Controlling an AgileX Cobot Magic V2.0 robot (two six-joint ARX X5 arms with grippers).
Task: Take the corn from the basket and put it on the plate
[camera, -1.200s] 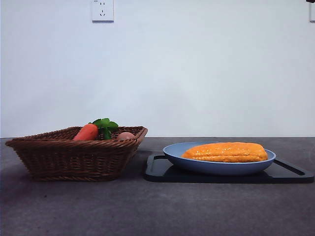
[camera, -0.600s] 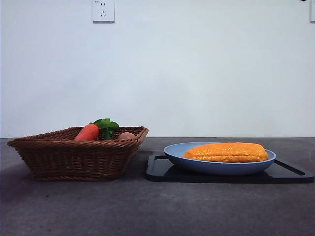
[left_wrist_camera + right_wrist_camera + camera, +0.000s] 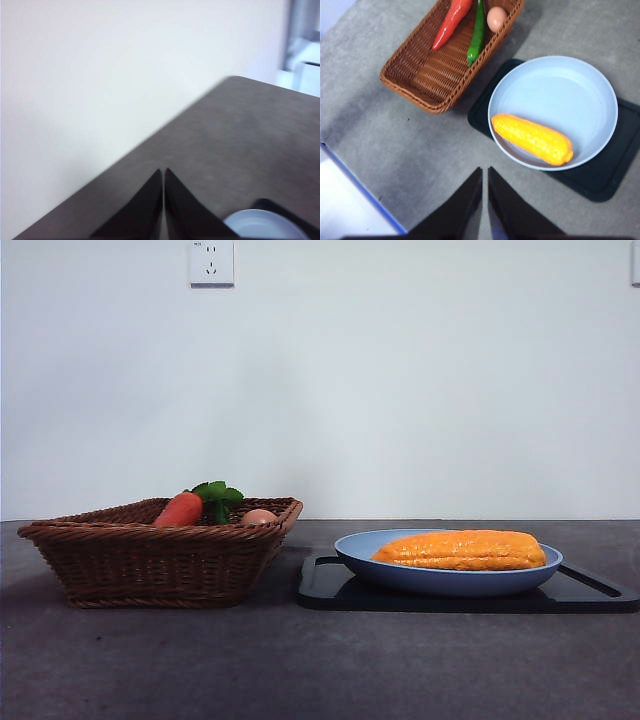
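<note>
The orange-yellow corn (image 3: pixel 460 549) (image 3: pixel 532 138) lies on the light-blue plate (image 3: pixel 360 552) (image 3: pixel 560 90), near the plate's rim. The brown wicker basket (image 3: pixel 150 565) (image 3: pixel 435 75) stands to the left of the plate in the front view. My right gripper (image 3: pixel 485 172) hangs high above the table, jaws shut and holding nothing, off to the side of the plate. Jaws shut and empty, my left gripper (image 3: pixel 163 172) is raised over bare table near the far edge, with a sliver of the plate (image 3: pixel 262 227) beside it. Neither gripper shows in the front view.
The plate rests on a flat black tray (image 3: pixel 330 585) (image 3: pixel 597 175). In the basket lie a red chili pepper, a green pepper (image 3: pixel 477 35) and a pinkish egg (image 3: pixel 258 516) (image 3: pixel 496 18). A wall socket (image 3: pixel 211 260) is behind.
A black arm tip at the top right corner has left the front view. The corn, plate and basket have not moved.
</note>
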